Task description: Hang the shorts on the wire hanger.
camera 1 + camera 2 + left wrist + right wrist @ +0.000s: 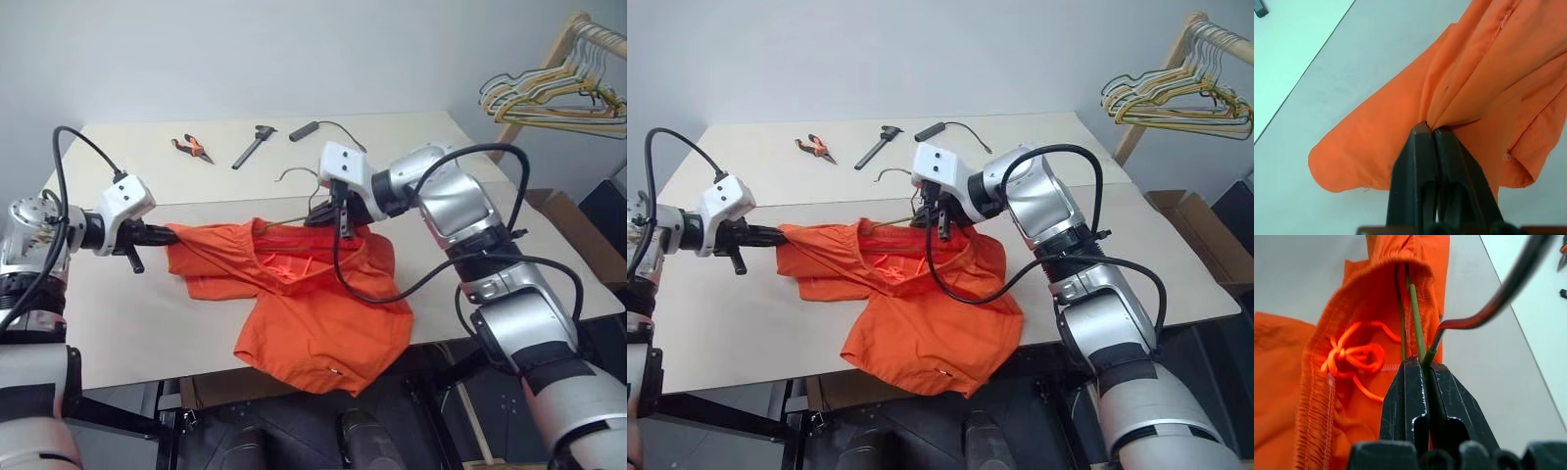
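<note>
Left gripper (pixel 1431 129) pinches shorts (pixel 313 313); right gripper (pixel 1422 363) clamps wire hanger (pixel 1415 318) inside waistband.

The shorts (pixel 312 311) are bright orange soft fabric with a gathered elastic waistband and an orange drawstring (pixel 1354 356) tied inside it. They lie crumpled on the pale table, one leg hanging over the near edge. The wire hanger (pixel 1415 313) is thin metal; its arm passes inside the waistband, and its curved hook (pixel 294 173) protrudes behind the shorts.
</note>
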Motion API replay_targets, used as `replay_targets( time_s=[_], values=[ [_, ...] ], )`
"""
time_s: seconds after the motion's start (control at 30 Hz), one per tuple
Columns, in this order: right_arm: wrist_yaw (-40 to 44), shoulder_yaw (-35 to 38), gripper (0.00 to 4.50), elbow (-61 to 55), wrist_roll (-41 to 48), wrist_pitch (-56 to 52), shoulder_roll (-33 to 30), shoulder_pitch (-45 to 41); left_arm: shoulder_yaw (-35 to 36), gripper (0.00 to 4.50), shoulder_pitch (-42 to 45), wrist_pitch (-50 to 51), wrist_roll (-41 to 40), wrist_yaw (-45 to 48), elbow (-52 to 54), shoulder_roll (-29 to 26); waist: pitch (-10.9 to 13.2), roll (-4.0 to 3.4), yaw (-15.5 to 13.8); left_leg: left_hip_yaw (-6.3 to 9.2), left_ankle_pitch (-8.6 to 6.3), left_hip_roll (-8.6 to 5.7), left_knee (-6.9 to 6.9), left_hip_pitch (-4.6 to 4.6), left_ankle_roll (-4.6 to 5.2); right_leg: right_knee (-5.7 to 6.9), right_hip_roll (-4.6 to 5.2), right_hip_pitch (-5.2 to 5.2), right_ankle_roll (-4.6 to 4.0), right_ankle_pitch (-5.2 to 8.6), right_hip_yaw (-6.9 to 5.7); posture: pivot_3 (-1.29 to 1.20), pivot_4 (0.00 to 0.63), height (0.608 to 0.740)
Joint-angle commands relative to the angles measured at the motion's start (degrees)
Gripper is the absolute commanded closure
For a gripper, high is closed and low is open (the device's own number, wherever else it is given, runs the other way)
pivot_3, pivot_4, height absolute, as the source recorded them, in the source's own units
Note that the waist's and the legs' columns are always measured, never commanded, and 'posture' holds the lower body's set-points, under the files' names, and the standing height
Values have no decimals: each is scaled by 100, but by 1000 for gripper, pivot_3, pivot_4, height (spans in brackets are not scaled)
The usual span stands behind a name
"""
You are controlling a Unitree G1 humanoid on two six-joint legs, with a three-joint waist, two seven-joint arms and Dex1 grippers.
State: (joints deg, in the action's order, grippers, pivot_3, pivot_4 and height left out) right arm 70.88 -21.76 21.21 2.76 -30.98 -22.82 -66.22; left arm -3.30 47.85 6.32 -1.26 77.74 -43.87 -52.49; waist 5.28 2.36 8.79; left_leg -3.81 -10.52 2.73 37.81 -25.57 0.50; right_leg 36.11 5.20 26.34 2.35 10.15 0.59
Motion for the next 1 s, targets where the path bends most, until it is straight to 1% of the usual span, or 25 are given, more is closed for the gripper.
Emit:
replay_targets(
  time_s=[0.03,0.13,0.23,0.27,0.3,0.33,0.4,0.43,0.5,0.57,0.77,0.87,1.0],
  values=[
    [-4,210,4500,-45,122,-255,15,-316,176,3262,-35,-243,-316,619,466,-298,0,0,-2,0,-2,0,0,0,0,0,1,0,0,2,0,-102,24,740],
    [-24,227,4500,135,145,-414,37,-427,236,2387,-126,-315,-600,1305,859,-576,0,0,11,0,-8,1,0,0,-1,-1,-1,1,-1,6,-1,-98,24,740],
    [-32,209,4500,252,147,-530,47,-525,57,1579,-263,-71,-1421,1473,1642,-852,-1,-2,-4,0,-20,1,0,0,0,0,0,0,1,17,0,-97,24,740],
    [-16,209,4500,282,155,-560,49,-560,51,1315,-245,14,-1556,1476,1821,-797,-3,-3,-22,1,-23,1,0,0,1,0,1,-1,3,20,0,-98,19,740],
    [19,217,4500,294,176,-588,44,-597,83,1013,-182,81,-1553,1446,1930,-619,-7,-6,-49,2,-27,-1,1,0,3,0,5,-3,6,25,0,-97,17,740],
    [66,245,4500,325,218,-653,46,-661,52,678,-86,114,-1478,1281,1974,-394,-15,-13,-78,2,-30,-4,2,0,6,0,7,-4,10,28,0,-97,15,740],
    [143,288,4500,385,266,-711,36,-777,-95,152,124,79,-1236,913,1919,23,-25,-22,-140,3,-34,-13,6,0,12,-1,13,-10,20,35,0,-99,14,740],
    [167,299,4500,438,268,-717,34,-838,-186,59,246,22,-1101,784,1795,194,-26,-21,-161,3,-35,-14,8,0,13,-1,13,-10,20,35,1,-102,12,740],
    [233,309,4500,551,264,-708,18,-980,-372,59,584,-149,-799,531,1371,578,-29,-19,-167,3,-35,-15,10,0,13,-3,11,-12,20,35,0,-107,11,740],
    [292,322,4500,645,271,-702,5,-1116,-533,59,930,-242,-587,480,907,865,-32,-18,-150,3,-35,-16,11,0,13,-3,10,-12,20,35,0,-115,7,740],
    [404,299,4500,734,265,-611,-28,-1320,-936,59,1686,-677,-54,743,-381,1304,-40,-18,21,4,-35,-19,12,1,14,-3,11,-13,20,36,3,-138,6,740],
    [421,309,4500,762,244,-595,-45,-1381,-917,620,1897,-840,36,811,-766,1408,-55,-36,103,7,-36,-19,12,1,14,-2,11,-12,23,37,2,-148,7,740],
    [422,335,4500,760,258,-610,-84,-1411,-842,1857,2007,-990,85,1014,-1039,1434,-79,-66,172,15,-78,-20,12,2,21,4,12,-12,56,72,3,-157,13,740]
  ],
)
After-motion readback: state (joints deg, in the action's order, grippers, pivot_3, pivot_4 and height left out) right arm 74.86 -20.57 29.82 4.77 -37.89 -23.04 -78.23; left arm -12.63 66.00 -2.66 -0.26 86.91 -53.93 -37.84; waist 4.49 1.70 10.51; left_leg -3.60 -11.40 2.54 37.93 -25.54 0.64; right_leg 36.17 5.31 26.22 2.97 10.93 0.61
